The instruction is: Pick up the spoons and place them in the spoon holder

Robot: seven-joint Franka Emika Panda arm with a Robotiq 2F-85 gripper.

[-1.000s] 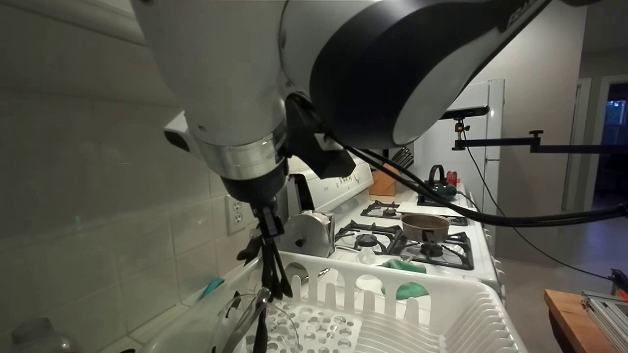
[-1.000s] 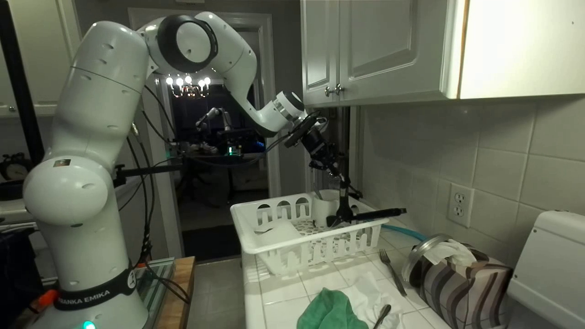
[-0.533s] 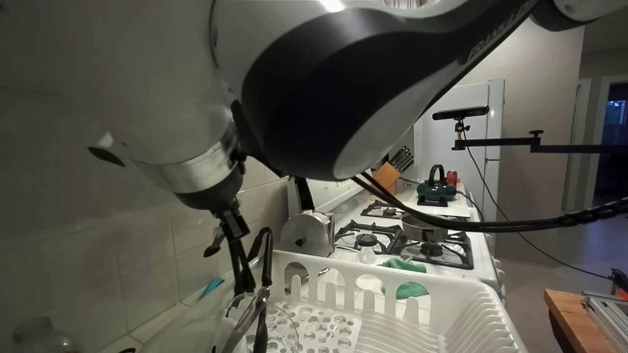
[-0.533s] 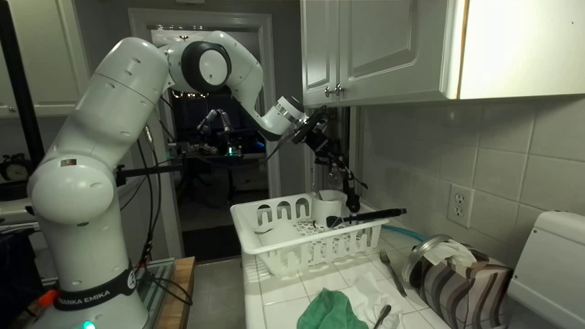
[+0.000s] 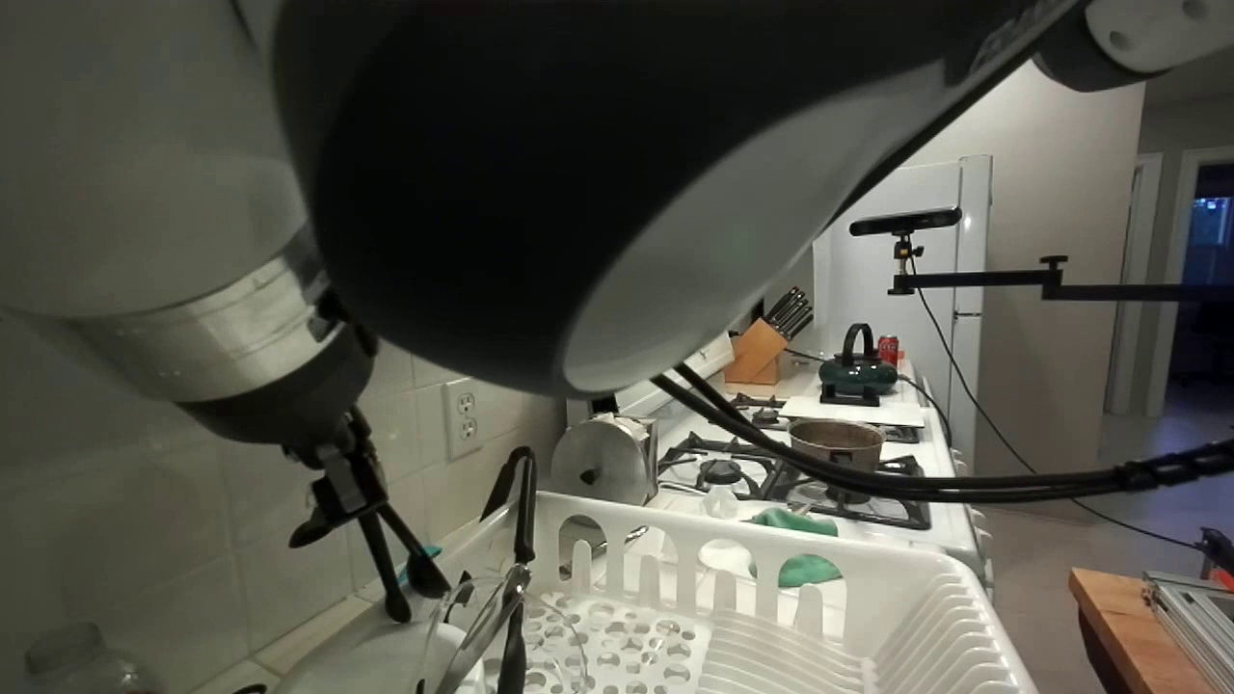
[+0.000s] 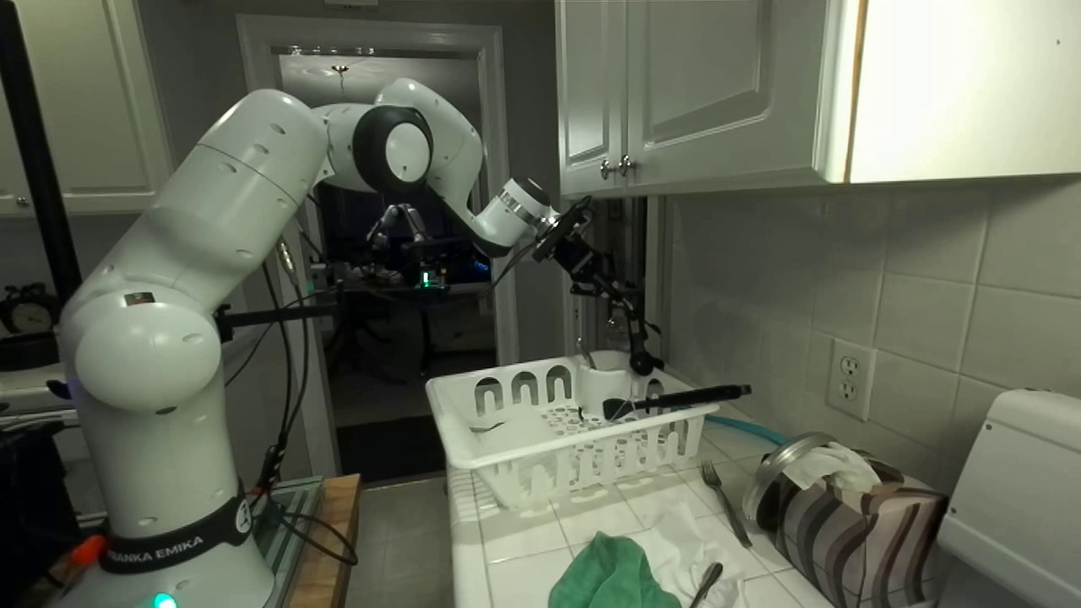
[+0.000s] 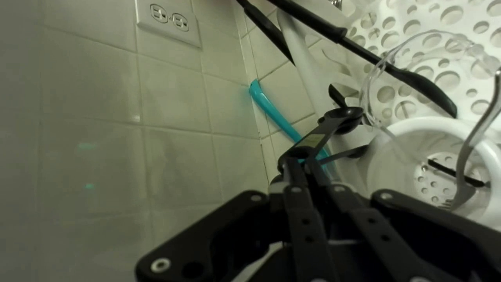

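Observation:
My gripper (image 7: pixel 302 166) is shut on a bunch of black spoons (image 7: pixel 327 123), which fan out from the fingertips with their bowl ends away from me. In both exterior views the gripper (image 5: pixel 349 490) (image 6: pixel 629 306) points down and the spoons (image 5: pixel 378 569) (image 6: pixel 643 359) hang below it, with one sticking out sideways. The spoon holder, a white cup with a holed bottom (image 7: pixel 422 124), stands right of the spoons in the wrist view. It holds a metal fork and a dark-handled utensil. The holder (image 6: pixel 601 388) stands in the far corner of the white dish rack (image 6: pixel 540 453).
A black-handled tool (image 6: pixel 701 395) lies across the rack's edge. A clear glass (image 7: pixel 366 94) sits beside the holder. A teal strip (image 7: pixel 274 111) lies by the tiled wall (image 7: pixel 176 164). A cabinet (image 6: pixel 718 93) hangs above. A fork (image 6: pixel 726 507) and green cloth (image 6: pixel 612 574) lie on the counter.
The gripper has carried the spoons past the black-handled tool, leftward in an exterior view, to the wall side of the holder. The spoons swung and now hang slightly higher.

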